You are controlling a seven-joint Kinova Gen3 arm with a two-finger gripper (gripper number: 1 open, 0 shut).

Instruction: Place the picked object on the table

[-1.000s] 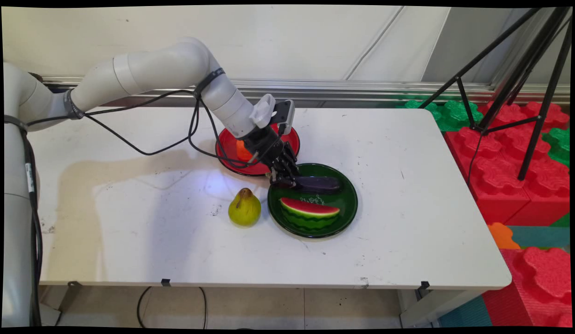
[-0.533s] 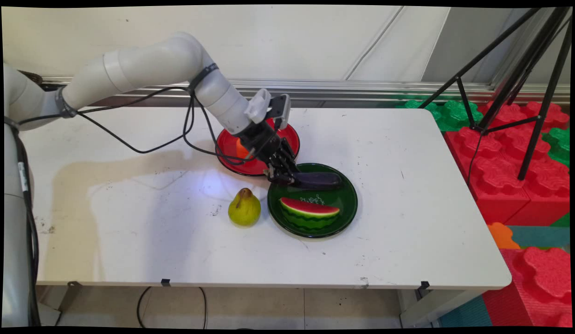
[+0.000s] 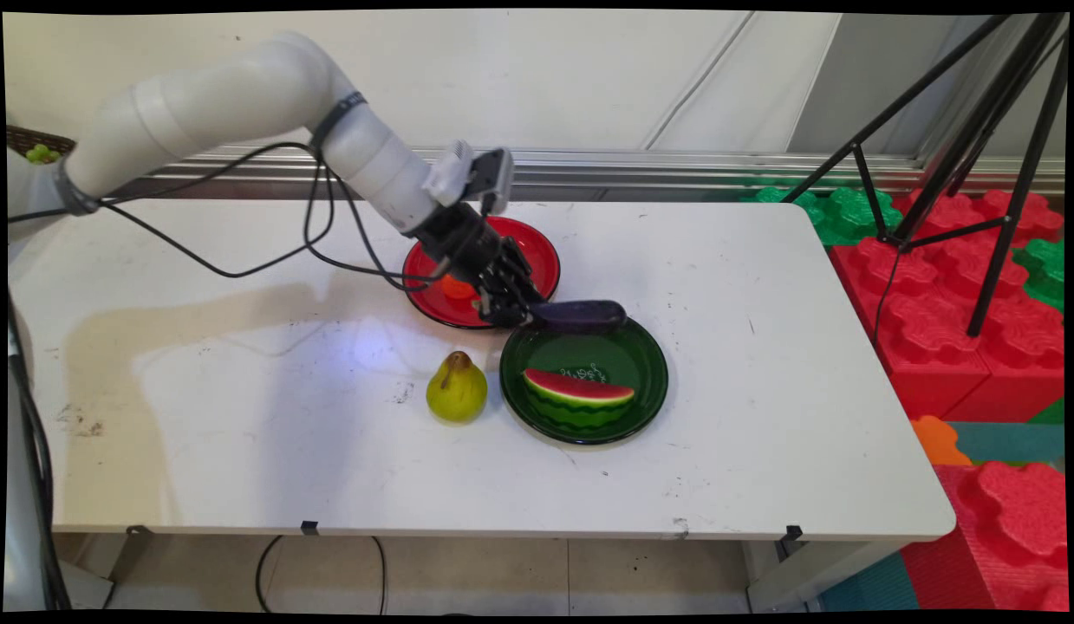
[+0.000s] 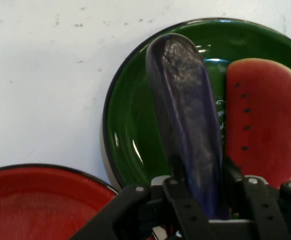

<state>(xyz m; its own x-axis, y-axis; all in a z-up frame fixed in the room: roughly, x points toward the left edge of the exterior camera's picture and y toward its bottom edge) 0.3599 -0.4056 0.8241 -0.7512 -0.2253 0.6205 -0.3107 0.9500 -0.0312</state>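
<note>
One tool (image 3: 521, 314) grips an eggplant (image 4: 188, 135) over the lettered green plate (image 3: 649, 407).

pear (image 3: 456, 387) – on table (image 3: 762, 364) | watermelon slice (image 3: 578, 392) – in green plate (image 3: 649, 381)

Dark purple eggplant (image 3: 580, 313) (image 4: 188, 135), long and glossy, held level at one end by gripper (image 3: 512, 314) (image 4: 200, 200), lifted above far rim of green plate (image 3: 649, 403) (image 4: 130, 145) holding watermelon slice (image 3: 577, 392) (image 4: 263, 120).

A white, rounded jointed arm (image 3: 242, 95) trails looping black cables and ends in a black linkage tool (image 3: 512, 308).
</note>
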